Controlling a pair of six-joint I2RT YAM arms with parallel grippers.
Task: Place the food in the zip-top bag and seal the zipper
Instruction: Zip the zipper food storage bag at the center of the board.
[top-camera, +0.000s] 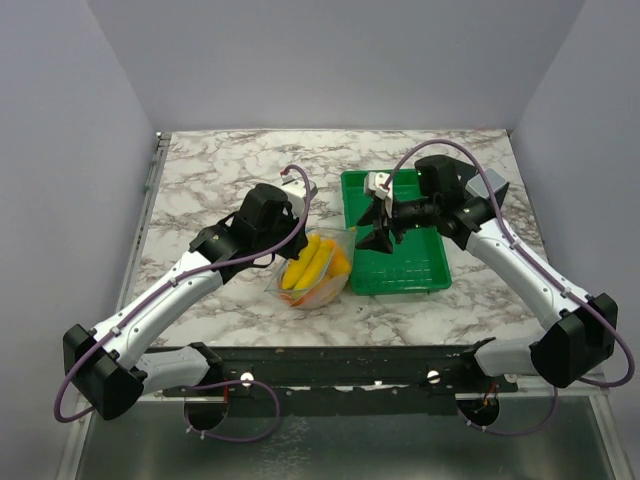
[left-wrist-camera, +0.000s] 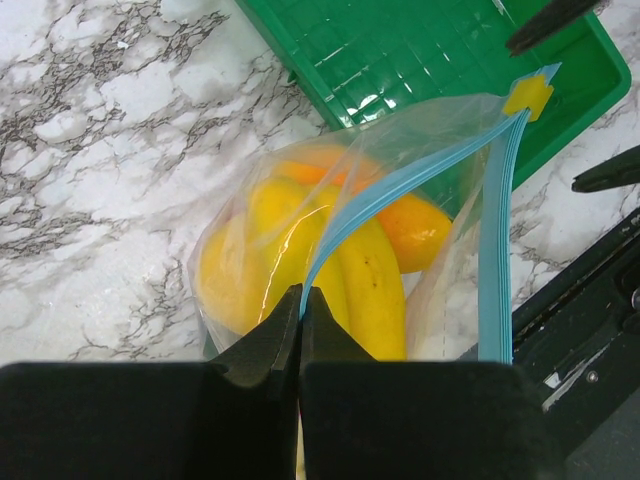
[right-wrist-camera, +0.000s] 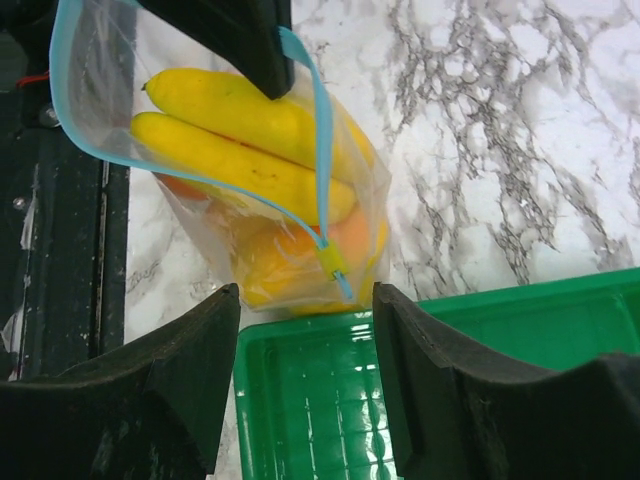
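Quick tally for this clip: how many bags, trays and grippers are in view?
clear bag: 1
green tray: 1
grippers: 2, left gripper and right gripper
total: 4
The fruit in the bag overlaps too much to count.

I work on a white tabletop (top-camera: 200, 170) veined in grey like marble. Plain pale lilac-grey walls (top-camera: 330, 60) close it in behind and on both sides. A black rail (top-camera: 340, 365) runs along my near edge. The light is soft and even.
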